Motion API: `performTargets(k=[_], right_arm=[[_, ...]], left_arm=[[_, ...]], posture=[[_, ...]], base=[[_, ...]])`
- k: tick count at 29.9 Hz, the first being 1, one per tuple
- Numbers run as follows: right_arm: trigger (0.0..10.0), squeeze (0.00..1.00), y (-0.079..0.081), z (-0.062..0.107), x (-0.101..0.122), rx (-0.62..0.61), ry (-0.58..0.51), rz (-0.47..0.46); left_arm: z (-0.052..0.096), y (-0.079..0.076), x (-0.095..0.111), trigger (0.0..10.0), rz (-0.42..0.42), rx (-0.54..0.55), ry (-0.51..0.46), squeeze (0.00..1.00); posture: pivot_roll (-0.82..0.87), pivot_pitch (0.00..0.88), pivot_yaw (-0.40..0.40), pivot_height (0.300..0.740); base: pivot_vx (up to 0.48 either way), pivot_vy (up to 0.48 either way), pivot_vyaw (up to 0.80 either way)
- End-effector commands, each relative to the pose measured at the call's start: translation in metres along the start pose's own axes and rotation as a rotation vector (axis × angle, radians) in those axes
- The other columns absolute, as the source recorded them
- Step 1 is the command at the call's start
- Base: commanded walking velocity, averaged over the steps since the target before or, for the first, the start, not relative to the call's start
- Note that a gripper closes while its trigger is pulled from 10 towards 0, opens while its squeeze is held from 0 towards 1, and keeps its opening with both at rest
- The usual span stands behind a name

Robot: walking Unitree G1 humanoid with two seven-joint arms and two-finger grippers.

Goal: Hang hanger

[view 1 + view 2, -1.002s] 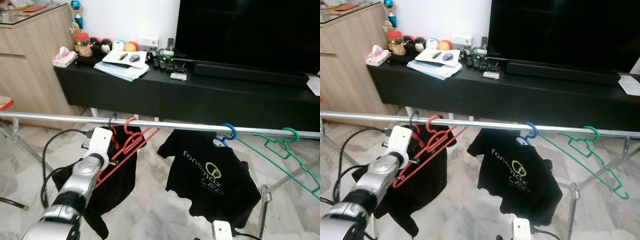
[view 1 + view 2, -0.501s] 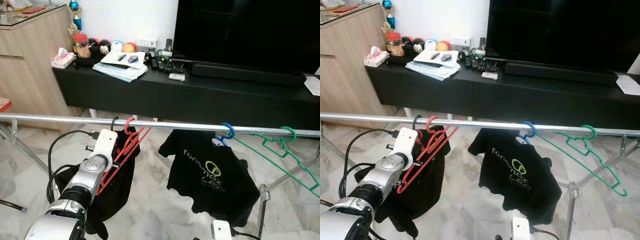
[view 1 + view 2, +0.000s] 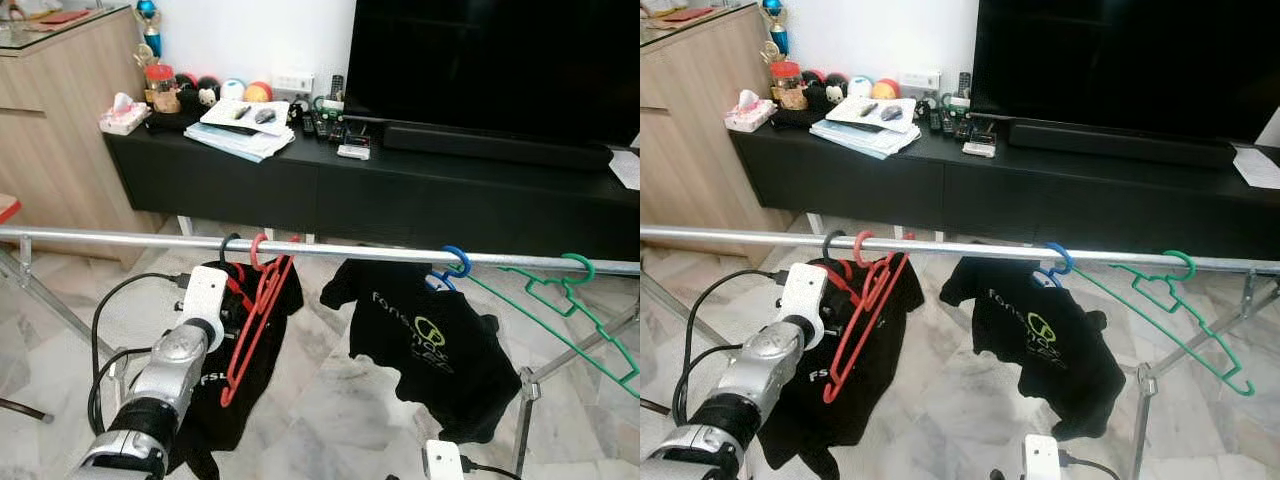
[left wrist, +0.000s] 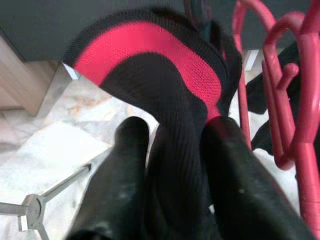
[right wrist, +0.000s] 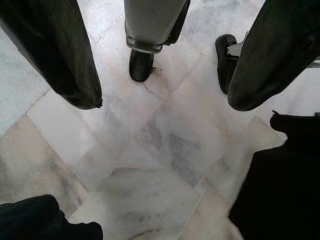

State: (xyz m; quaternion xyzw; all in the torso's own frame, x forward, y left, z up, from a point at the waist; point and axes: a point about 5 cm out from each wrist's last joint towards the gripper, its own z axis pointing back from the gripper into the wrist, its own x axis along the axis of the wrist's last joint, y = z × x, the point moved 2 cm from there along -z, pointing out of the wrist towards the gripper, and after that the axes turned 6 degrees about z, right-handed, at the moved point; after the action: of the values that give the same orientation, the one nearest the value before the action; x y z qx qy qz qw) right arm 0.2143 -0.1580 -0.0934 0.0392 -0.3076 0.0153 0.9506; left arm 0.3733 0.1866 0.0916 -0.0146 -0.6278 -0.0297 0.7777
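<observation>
A metal rail (image 3: 120,238) crosses the scene. Hooked on it side by side are a black hanger hook (image 3: 226,243) and red hangers (image 3: 250,320). A black garment (image 3: 215,400) with a red-lined collar (image 4: 150,45) hangs below the black hook. My left gripper (image 4: 172,130) reaches up under the rail, shut on a fold of that garment, the red hangers just beside its fingers (image 4: 131,145). Further right hang a black T-shirt (image 3: 430,340) on a blue hanger (image 3: 458,258) and a bare green hanger (image 3: 575,300). My right gripper (image 5: 162,100) hangs low and open over the floor.
Behind the rail stands a black TV console (image 3: 400,190) carrying a TV (image 3: 500,60), papers (image 3: 245,125) and small items. A wooden cabinet (image 3: 60,120) is at the far left. Rack legs (image 3: 530,390) and a black cable (image 3: 105,320) stand over the marble floor.
The red hangers have dropped from a tilt to hang nearly straight down. My left arm has barely moved. The T-shirt has swung a little to the right.
</observation>
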Motion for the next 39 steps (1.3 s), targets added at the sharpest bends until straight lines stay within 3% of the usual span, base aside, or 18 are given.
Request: performTargets(k=[1,4,12,17,18,19,20,21,22,23,24,25,28,29,30,33,36,39], right_arm=[[10.0,0.0,-0.002,0.0,-0.002,-0.004,0.008,-0.013],[10.0,0.0,-0.002,0.001,-0.002,-0.005,0.009,-0.012],[10.0,0.0,-0.003,0.001,-0.003,-0.001,0.013,-0.001],[10.0,0.0,-0.003,0.001,-0.003,-0.002,0.013,0.001],[10.0,0.0,-0.003,0.001,-0.003,-0.002,0.013,0.001],[10.0,0.0,-0.003,0.001,-0.004,-0.002,0.015,0.002],[10.0,0.0,-0.003,0.001,-0.004,-0.002,0.015,0.002],[10.0,0.0,-0.003,0.001,-0.004,-0.003,0.015,0.004],[10.0,0.0,-0.003,0.001,-0.004,-0.003,0.016,0.004],[10.0,0.0,-0.003,0.001,-0.004,-0.003,0.016,0.004],[10.0,0.0,-0.003,0.001,-0.004,-0.003,0.017,0.005],[10.0,0.0,-0.003,0.001,-0.005,-0.003,0.017,0.005],[10.0,0.0,-0.003,0.001,-0.005,-0.004,0.018,0.004],[10.0,0.0,-0.002,0.001,-0.005,-0.004,0.019,0.004],[10.0,0.0,-0.002,0.001,-0.005,-0.004,0.019,0.004],[10.0,0.0,-0.002,0.001,-0.005,-0.005,0.017,0.0],[10.0,0.0,-0.001,0.001,-0.005,-0.006,0.015,-0.004],[10.0,0.0,-0.001,0.001,-0.005,-0.007,0.016,-0.007]], left_arm=[[0.006,0.003,0.004,10.0,0.009,-0.008,-0.035,1.0],[0.024,0.011,0.006,10.0,0.024,-0.017,-0.084,1.0],[0.053,0.012,0.003,10.0,0.029,-0.043,-0.123,1.0],[0.071,0.019,0.006,10.0,0.071,-0.005,-0.179,1.0],[0.075,0.021,0.007,10.0,0.079,0.004,-0.196,0.91],[0.088,0.031,0.008,10.0,0.1,0.064,-0.248,0.0],[0.088,0.031,0.008,10.0,0.1,0.064,-0.248,0.0],[0.094,0.038,0.007,10.0,0.096,0.112,-0.27,0.0],[0.103,0.053,-0.008,10.0,0.073,0.201,-0.236,0.0],[0.103,0.053,-0.008,10.0,0.073,0.201,-0.236,0.0],[0.11,0.063,-0.017,10.0,0.054,0.26,-0.204,0.0],[0.123,0.088,-0.056,10.0,0.016,0.383,-0.046,0.0],[0.138,0.1,-0.11,10.0,0.017,0.413,0.175,0.0],[0.149,0.1,-0.14,10.0,0.021,0.401,0.295,0.0],[0.149,0.1,-0.14,10.0,0.021,0.401,0.295,0.0],[0.163,0.093,-0.176,10.0,0.05,0.376,0.452,0.0],[0.175,0.076,-0.208,10.0,0.08,0.318,0.599,0.0],[0.178,0.063,-0.224,10.0,0.103,0.286,0.679,0.0]], posture=[[0.13,0.069,-0.049,0.74],[0.14,0.07,-0.051,0.74],[0.14,0.06,-0.053,0.74],[0.14,0.047,-0.047,0.74],[0.14,0.044,-0.048,0.74],[0.14,0.04,-0.047,0.74],[0.14,0.04,-0.047,0.74],[0.14,0.038,-0.046,0.74],[0.14,0.036,-0.046,0.74],[0.14,0.036,-0.046,0.74],[0.15,0.036,-0.046,0.74],[0.15,0.031,-0.047,0.74],[0.15,0.024,-0.046,0.74],[0.15,0.02,-0.043,0.74],[0.15,0.02,-0.043,0.74],[0.14,0.015,-0.041,0.74],[0.14,0.01,-0.04,0.74],[0.13,0.007,-0.038,0.74]], base=[[0.0,0.0,0.0],[0.0,0.0,0.0],[0.0,0.0,0.0],[0.0,0.0,0.0],[0.0,0.0,0.0],[0.0,0.0,0.0],[0.0,0.0,0.0],[0.0,0.0,0.0],[0.0,0.0,0.0],[0.0,0.0,0.0],[0.0,0.0,0.0],[0.0,0.0,0.0],[0.0,0.0,0.0],[0.0,0.0,0.0],[0.0,0.0,0.0],[0.0,0.0,0.0],[0.0,0.0,0.0],[0.0,0.0,0.0]])
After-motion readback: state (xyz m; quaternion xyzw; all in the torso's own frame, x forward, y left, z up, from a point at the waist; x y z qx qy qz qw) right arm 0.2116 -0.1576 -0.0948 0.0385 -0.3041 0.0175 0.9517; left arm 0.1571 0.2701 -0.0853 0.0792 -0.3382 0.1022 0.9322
